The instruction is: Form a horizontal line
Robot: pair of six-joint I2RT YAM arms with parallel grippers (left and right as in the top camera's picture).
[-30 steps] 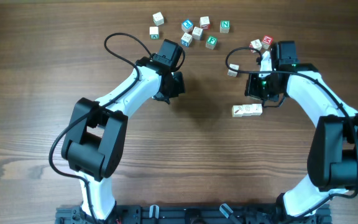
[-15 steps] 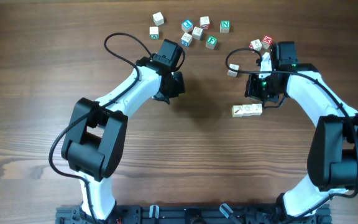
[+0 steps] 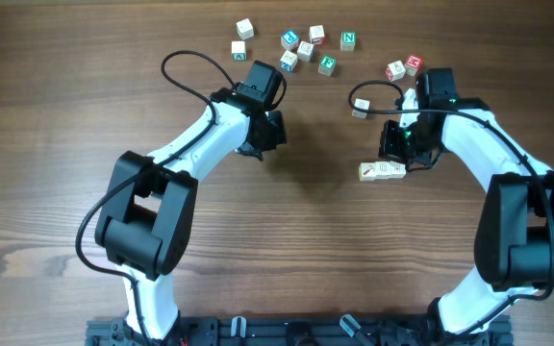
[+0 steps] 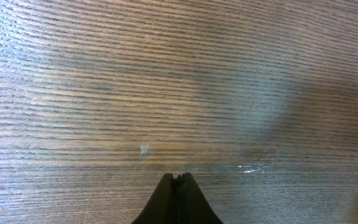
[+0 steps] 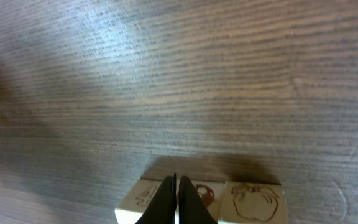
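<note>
**A:** Where is the horizontal line?

**B:** On the table, at about 3 o'clock from its middle. It is three pale cubes side by side, each touching the next. The right wrist view shows the horizontal line with brown line drawings on the faces, the rightmost an apple.

**A:** And the right gripper?

**B:** Its two fingers are pressed together with no gap and nothing between them. The tips sit over the seam between the left and middle cubes. I cannot tell whether they touch the wood.

**A:** The left gripper?

**B:** Also pinched together and empty, over bare wood, well apart from the line, toward its 9 o'clock.

**A:** How many loose cubes?

**B:** I count eleven. Eight scattered cubes lie at 12 o'clock. Two red-marked cubes lie at 1 o'clock, beside the right arm. One pale cube lies just off the line's 11 o'clock.
</note>
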